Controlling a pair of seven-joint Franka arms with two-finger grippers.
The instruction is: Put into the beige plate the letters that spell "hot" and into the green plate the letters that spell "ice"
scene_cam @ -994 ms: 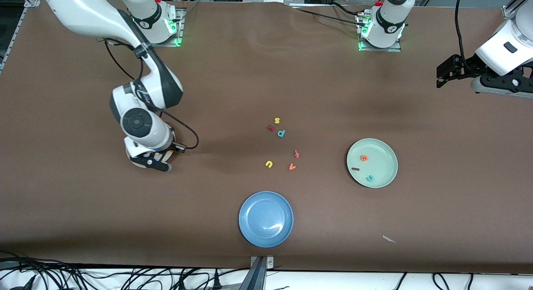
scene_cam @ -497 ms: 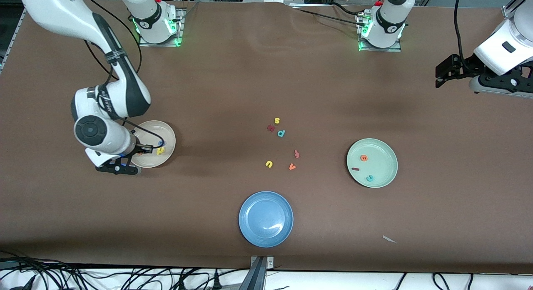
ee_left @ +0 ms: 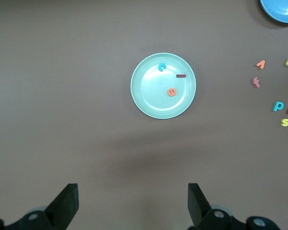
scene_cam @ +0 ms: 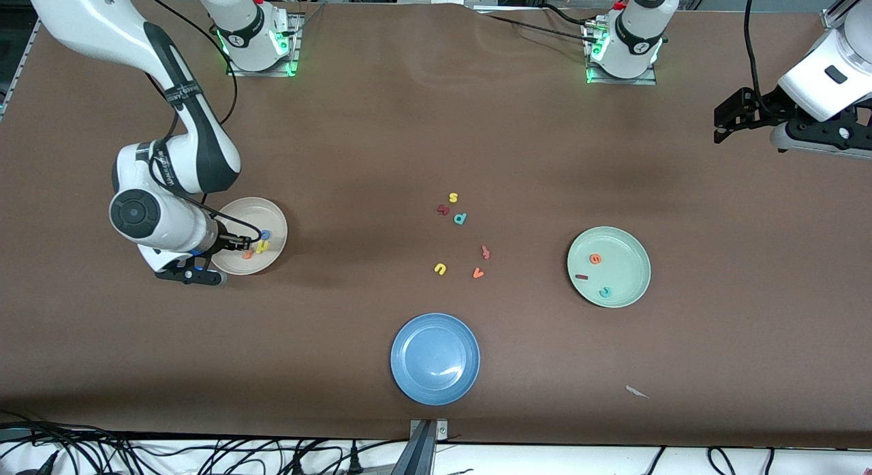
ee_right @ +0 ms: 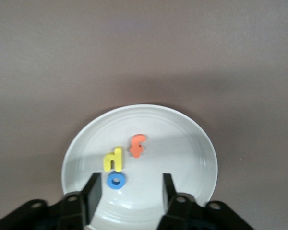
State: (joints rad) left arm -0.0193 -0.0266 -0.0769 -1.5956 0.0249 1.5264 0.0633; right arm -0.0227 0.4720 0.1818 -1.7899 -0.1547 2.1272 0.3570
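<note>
The beige plate (scene_cam: 255, 212) lies at the right arm's end of the table. In it lie the yellow "h" (scene_cam: 262, 245), the blue "o" (scene_cam: 265, 235) and the orange "t" (scene_cam: 248, 254). My right gripper (scene_cam: 244, 244) hangs low over this plate, open, with nothing held; in the right wrist view its fingers (ee_right: 93, 191) stand on either side of the "o" (ee_right: 116, 180). The green plate (scene_cam: 623, 253) holds the orange "e" (scene_cam: 595, 259), the dark red "i" (scene_cam: 581, 277) and the teal "c" (scene_cam: 605, 292). My left gripper (ee_left: 132, 206) waits high at its own end of the table, open.
A blue plate (scene_cam: 434, 358) sits near the front edge. Loose letters lie mid-table: yellow "s" (scene_cam: 453, 197), teal "p" (scene_cam: 460, 219), yellow "u" (scene_cam: 440, 268), orange "v" (scene_cam: 478, 273) and two reddish ones (scene_cam: 443, 209). A white scrap (scene_cam: 637, 392) lies near the front edge.
My right arm has swung toward its end of the table, uncovering the beige plate. Its gripper has opened and the orange "t" now lies in the plate. The left arm has barely moved.
</note>
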